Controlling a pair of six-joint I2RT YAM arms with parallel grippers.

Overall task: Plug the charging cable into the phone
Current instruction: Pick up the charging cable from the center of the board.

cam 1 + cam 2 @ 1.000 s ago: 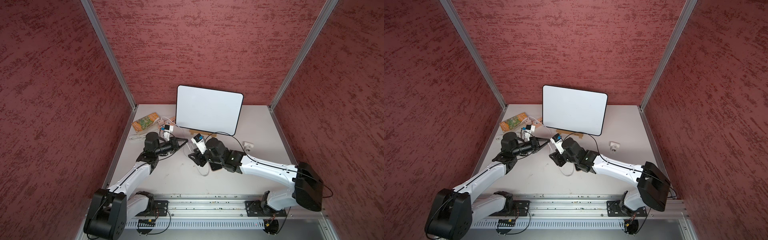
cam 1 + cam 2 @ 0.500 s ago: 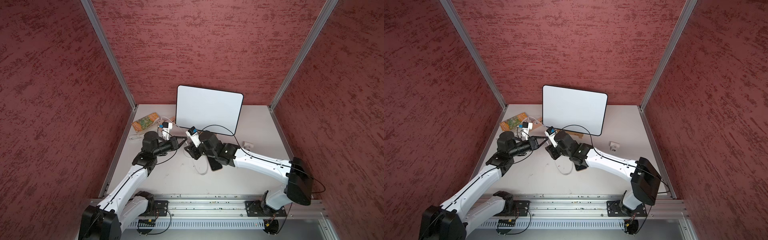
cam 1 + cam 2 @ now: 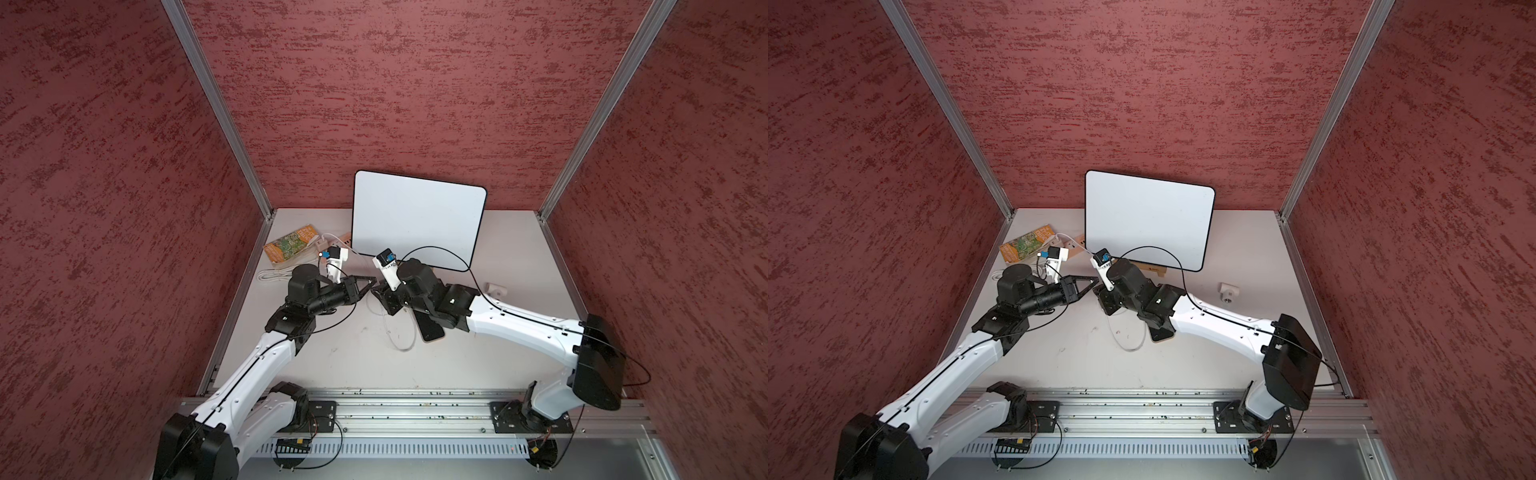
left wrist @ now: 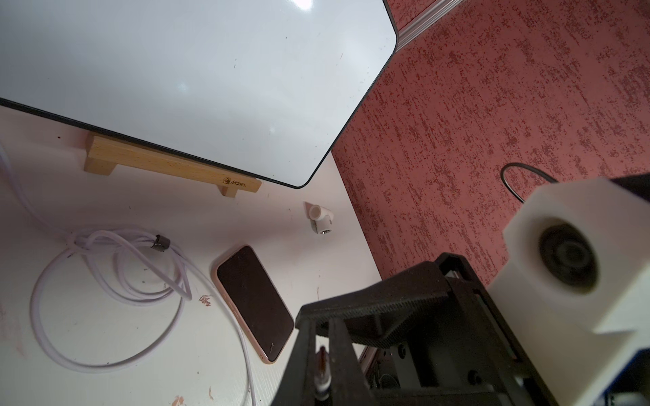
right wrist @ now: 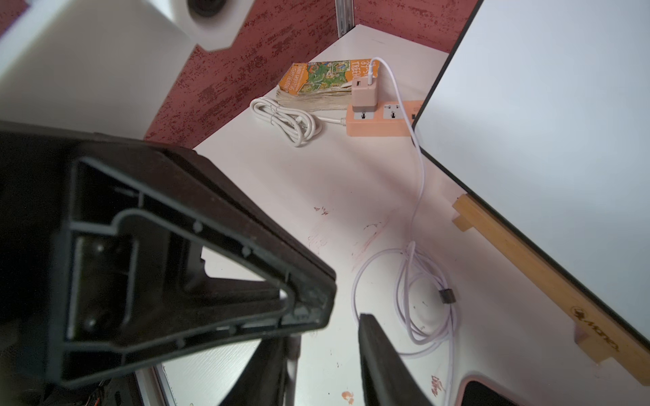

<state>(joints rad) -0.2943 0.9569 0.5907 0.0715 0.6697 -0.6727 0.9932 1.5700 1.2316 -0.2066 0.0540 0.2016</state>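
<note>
Recorded a shift over the last second: found the right fingers moved toward 10 o'clock, away from above the phone, up against the tip of the left fingers, and narrowed meanwhile. Found the left fingers kept almost in place, clamped shut on the plug of the cable, clear of the worktop. Found the right fingers parted yet, straddling a pale strand; unable to tell of any grip there. Judged as a handover or regrip of the plug, well short of insertion. Located the phone flat, screen up, at 5 o'clock from the meeting point, just beside slack cable, partly hidden by the right arm in both top views. Noted the board on its wooden stand close at 12 o'clock, strip and book at 10 o'clock, a white gadget at 3 o'clock near the right wall. Noted bare worktop from 6 to 8 o'clock, toward the rail; judged as the best room for swinging. Advised minding the cable run down from the strip, close by the meeting point.
</note>
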